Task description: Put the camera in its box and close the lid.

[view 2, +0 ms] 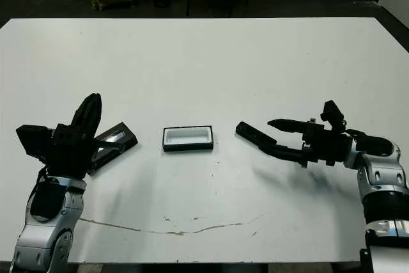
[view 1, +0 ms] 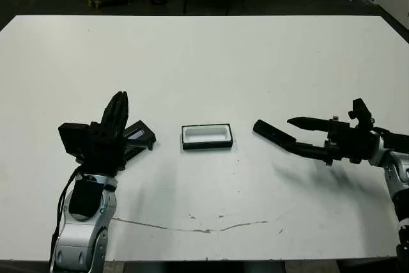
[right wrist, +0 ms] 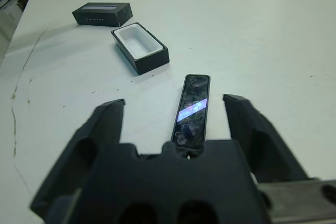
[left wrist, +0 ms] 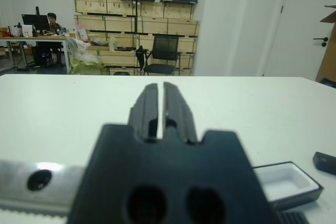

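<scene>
Here the camera, a slim black bar with a glossy bluish face, lies flat on the white table, a little to the right of the box and apart from it. The right gripper comes in low from the right; its two black fingers are spread wide, one on each side of the camera's near end, not touching it as far as I can see. The box is a shallow black tray with white lining, open upward, near the table's middle. The lid, flat and black with a silvery stripe, lies to the left of the box, partly behind the left gripper. That gripper points upward with fingers pressed almost together, holding nothing. The far half of the table is bare. A thin crack runs along the surface near the near edge.
</scene>
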Controlling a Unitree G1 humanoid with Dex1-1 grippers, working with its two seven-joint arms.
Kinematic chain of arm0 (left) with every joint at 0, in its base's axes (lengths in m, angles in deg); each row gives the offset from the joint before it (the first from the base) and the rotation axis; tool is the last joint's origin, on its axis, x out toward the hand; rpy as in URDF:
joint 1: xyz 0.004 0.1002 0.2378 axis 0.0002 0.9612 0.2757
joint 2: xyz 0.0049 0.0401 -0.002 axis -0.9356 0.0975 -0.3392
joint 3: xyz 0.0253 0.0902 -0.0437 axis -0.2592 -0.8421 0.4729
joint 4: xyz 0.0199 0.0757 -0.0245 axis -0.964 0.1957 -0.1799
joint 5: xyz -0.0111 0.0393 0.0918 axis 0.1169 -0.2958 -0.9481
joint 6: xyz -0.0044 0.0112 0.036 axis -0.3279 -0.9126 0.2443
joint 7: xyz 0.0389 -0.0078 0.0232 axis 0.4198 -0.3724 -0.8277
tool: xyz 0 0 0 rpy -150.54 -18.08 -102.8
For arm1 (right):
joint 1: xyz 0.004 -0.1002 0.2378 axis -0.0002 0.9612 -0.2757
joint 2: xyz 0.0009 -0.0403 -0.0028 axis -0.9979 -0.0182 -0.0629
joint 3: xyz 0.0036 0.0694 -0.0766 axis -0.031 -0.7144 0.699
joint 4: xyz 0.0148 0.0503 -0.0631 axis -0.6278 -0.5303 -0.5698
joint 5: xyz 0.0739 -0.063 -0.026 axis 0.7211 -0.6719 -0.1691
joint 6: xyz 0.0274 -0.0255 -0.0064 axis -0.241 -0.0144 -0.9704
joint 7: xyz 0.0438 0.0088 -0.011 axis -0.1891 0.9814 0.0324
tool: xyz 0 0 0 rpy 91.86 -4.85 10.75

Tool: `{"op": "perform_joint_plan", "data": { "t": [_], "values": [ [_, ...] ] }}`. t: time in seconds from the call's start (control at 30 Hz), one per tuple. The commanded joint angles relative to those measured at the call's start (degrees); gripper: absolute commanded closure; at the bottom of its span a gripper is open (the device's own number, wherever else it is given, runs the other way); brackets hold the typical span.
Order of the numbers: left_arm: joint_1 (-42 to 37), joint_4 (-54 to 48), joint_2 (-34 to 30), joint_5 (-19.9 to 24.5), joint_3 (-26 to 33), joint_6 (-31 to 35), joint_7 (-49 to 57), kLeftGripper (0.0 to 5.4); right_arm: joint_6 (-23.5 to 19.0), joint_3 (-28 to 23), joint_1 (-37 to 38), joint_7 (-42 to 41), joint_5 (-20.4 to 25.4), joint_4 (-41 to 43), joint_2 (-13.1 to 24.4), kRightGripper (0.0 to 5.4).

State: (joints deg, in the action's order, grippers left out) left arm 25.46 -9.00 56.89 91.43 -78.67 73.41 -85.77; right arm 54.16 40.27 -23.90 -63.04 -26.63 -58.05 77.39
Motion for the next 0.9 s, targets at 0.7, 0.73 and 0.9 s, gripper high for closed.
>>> {"op": "perform_joint_plan", "data": {
  "t": [0.7,0.73,0.9],
  "values": [
    [0.9,1.1,-0.3,0.0,0.2,0.9,-0.2,5.4,3.4,0.5,-0.1,2.4,-2.7,-4.6,0.0,0.02],
    [0.9,1.0,-0.3,0.1,0.2,1.0,-0.2,5.4,4.1,0.6,-0.1,2.6,-3.0,-5.0,-0.1,0.02],
    [0.8,1.1,-0.4,0.0,0.3,1.0,-0.2,5.4,4.9,1.1,-0.2,3.2,-3.7,-6.1,-0.6,0.02]
  ]
}}
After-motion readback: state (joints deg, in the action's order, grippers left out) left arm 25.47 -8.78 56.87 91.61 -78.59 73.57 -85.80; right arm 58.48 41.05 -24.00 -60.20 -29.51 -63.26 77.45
